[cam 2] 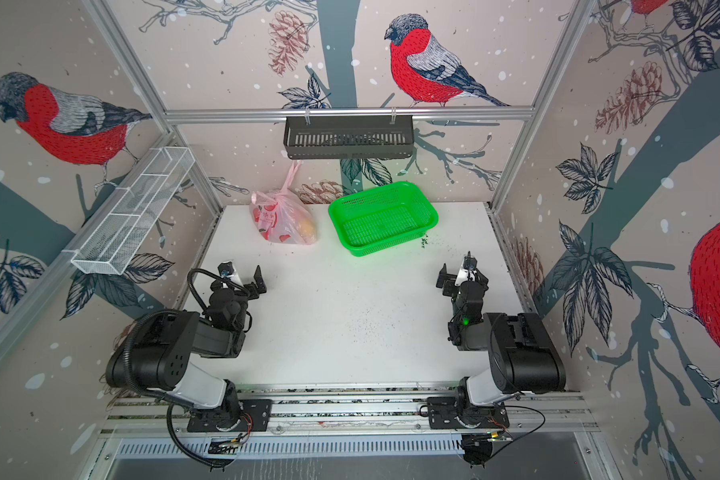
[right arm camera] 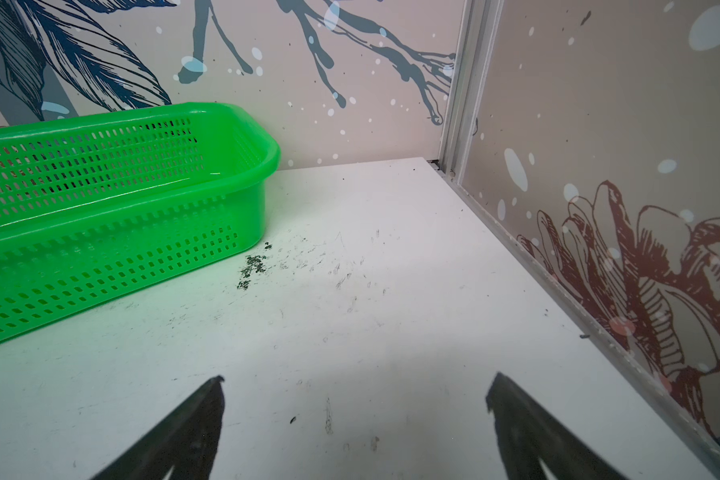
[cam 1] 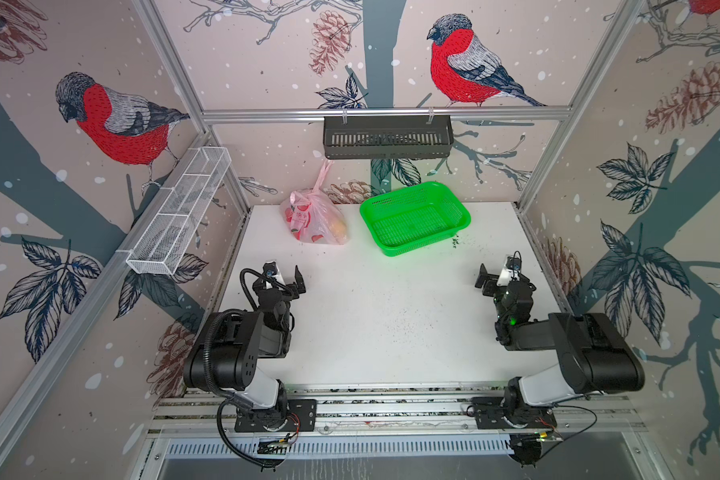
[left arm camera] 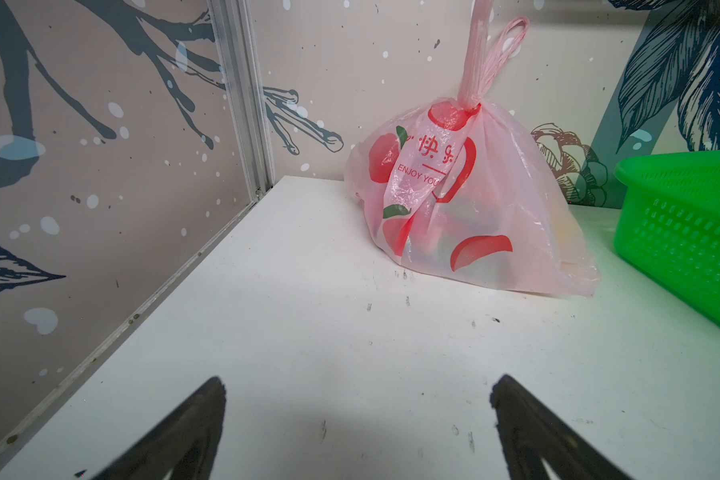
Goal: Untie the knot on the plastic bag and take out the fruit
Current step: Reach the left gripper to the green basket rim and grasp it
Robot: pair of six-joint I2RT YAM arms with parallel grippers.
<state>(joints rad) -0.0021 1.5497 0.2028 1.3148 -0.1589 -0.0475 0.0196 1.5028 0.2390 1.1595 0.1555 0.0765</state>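
**While both grippers hang open, the bag sits tied shut**

Since neither arm is holding anything, I'll start there. The left gripper [left arm camera: 356,386] has its jaws spread wide over bare table [cam 1: 371,324], around 9 o'clock in both top views. The right gripper [right arm camera: 354,386] is spread just as wide over at 3 o'clock. Both are well apart from everything else.

The plastic bag [cam 1: 316,222] sits at 11 o'clock, up by the back wall. The knot [left arm camera: 472,106] is bunched on top, with the loop handles [left arm camera: 487,54] sticking up. The fruit [cam 1: 338,228] is inside. Through the film I can only make out something orange-yellow on the side toward the green basket [cam 1: 395,194]. The basket is just beside the bag at 1 o'clock, not touching it. The rest of the fruit is too murky to tell.
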